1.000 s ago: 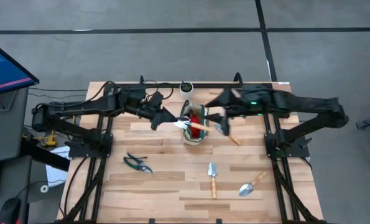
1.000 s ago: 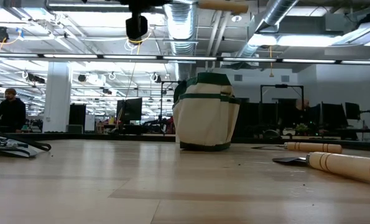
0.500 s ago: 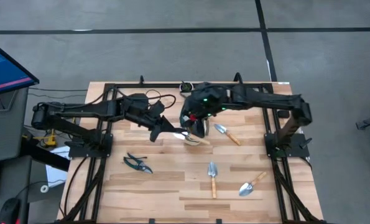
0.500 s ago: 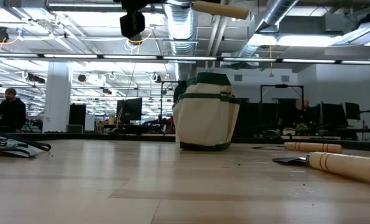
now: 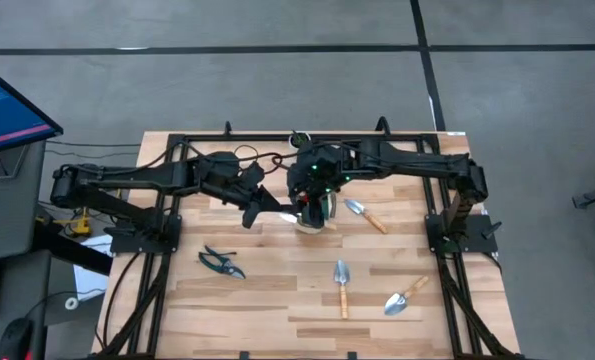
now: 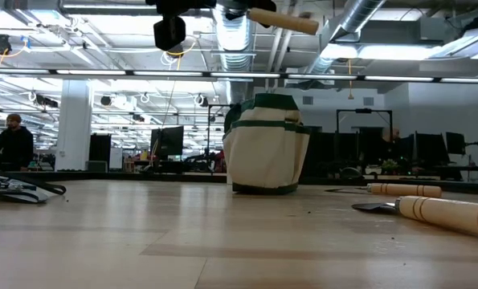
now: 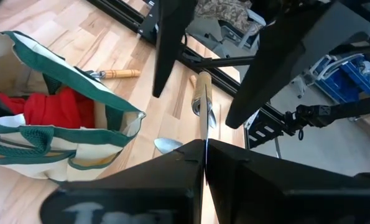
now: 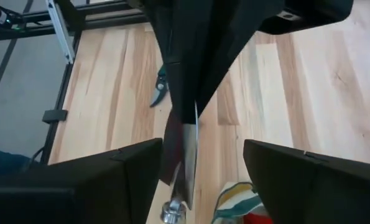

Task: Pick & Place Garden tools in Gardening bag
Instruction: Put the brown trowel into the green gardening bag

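High view: left gripper (image 5: 260, 199), jaws clamped on a trowel (image 7: 203, 107); right gripper (image 8: 191, 162), jaws apart, seemingly taking it above the gardening bag (image 5: 314, 212).

The right pincer (image 5: 312, 200) hangs over the bag (image 5: 315, 219), blocking its mouth from above. Just beside it, the left pincer (image 5: 260, 206) holds a trowel (image 5: 289, 212) reaching toward the bag's rim, crowding that side. Past the right pincer, another trowel (image 5: 364, 214) lies on the counter (image 5: 277, 300). Toward the shears (image 5: 222, 263), the counter is bare.
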